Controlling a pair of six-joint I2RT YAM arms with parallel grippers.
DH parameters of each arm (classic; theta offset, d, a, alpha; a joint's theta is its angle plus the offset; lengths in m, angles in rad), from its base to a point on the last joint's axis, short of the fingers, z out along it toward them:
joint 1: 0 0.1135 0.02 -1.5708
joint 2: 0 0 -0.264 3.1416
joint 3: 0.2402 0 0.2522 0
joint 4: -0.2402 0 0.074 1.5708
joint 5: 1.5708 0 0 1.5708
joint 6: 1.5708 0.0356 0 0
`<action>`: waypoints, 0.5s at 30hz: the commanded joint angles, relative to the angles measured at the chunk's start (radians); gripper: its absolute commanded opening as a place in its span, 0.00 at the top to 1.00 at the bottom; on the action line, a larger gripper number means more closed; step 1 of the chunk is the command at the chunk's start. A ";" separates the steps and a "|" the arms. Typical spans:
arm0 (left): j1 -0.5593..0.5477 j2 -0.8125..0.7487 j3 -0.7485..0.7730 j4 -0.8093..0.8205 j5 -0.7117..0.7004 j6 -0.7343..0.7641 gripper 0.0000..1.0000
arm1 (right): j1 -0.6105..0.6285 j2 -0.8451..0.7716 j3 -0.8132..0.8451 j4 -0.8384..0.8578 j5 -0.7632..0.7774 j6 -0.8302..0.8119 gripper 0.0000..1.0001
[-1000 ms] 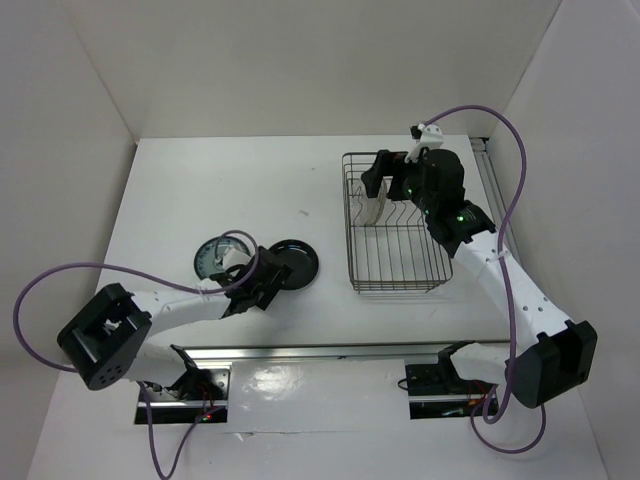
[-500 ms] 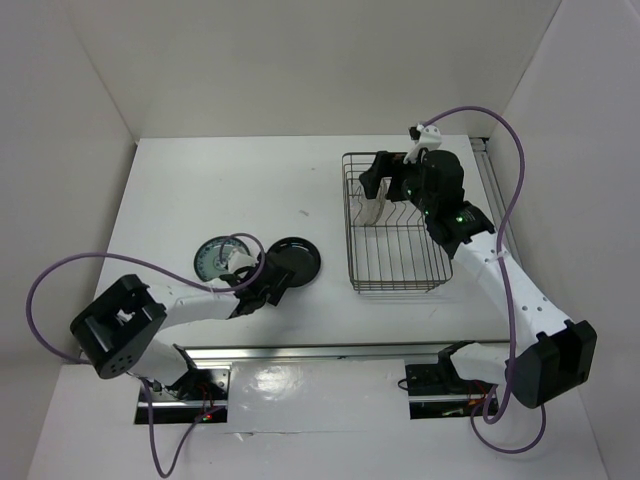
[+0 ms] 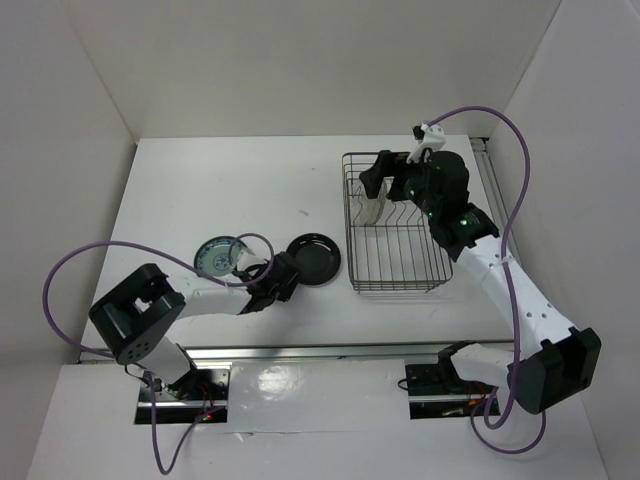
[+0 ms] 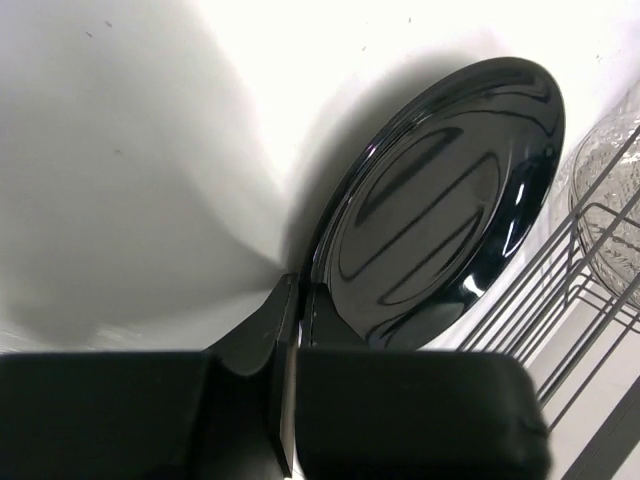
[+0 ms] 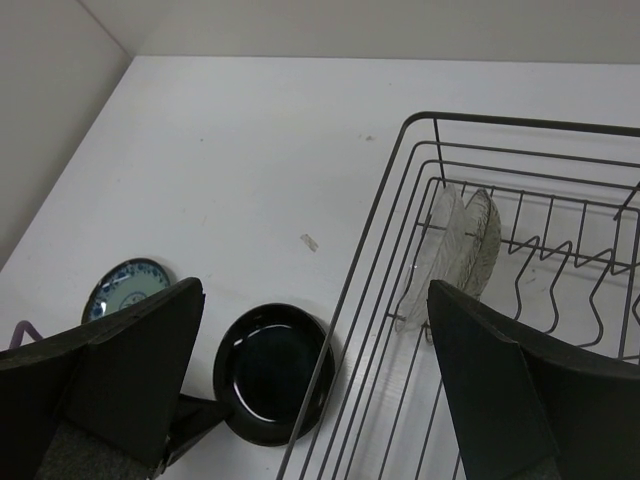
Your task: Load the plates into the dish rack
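Top external: the left gripper (image 3: pixel 286 277) lay low over the table (image 3: pixel 200 180), clamped on the near-left rim of the black plate (image 3: pixel 315 259) — the plate sat just left of the dish rack (image 3: pixel 400 255). The teal plate (image 3: pixel 217 255) lay flat, left of that gripper. The right gripper (image 3: pixel 395 185) hung over the rack's far-left part.

Left wrist: both fingers (image 4: pixel 265 335) were pressed onto the black plate's edge; the plate looked tilted, its far rim near the rack wires.

Right wrist: fingers spread wide, nothing between them. The clear plate (image 5: pixel 437 250) and the beige speckled plate (image 5: pixel 487 240) stood upright side by side among the dividers — touching or not, unclear.
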 commanded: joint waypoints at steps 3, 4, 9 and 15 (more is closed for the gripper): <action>-0.005 0.050 0.011 -0.190 0.027 0.045 1.00 | 0.007 -0.041 -0.006 0.060 -0.006 0.002 0.00; -0.005 0.049 0.011 -0.200 0.016 0.058 1.00 | 0.007 -0.041 -0.006 0.060 -0.006 0.002 0.00; -0.005 -0.073 0.025 -0.199 -0.083 0.183 1.00 | 0.007 -0.041 -0.015 0.060 -0.006 0.002 0.00; -0.005 -0.269 0.150 -0.360 -0.301 0.364 1.00 | 0.007 -0.031 -0.015 0.069 -0.054 0.002 0.00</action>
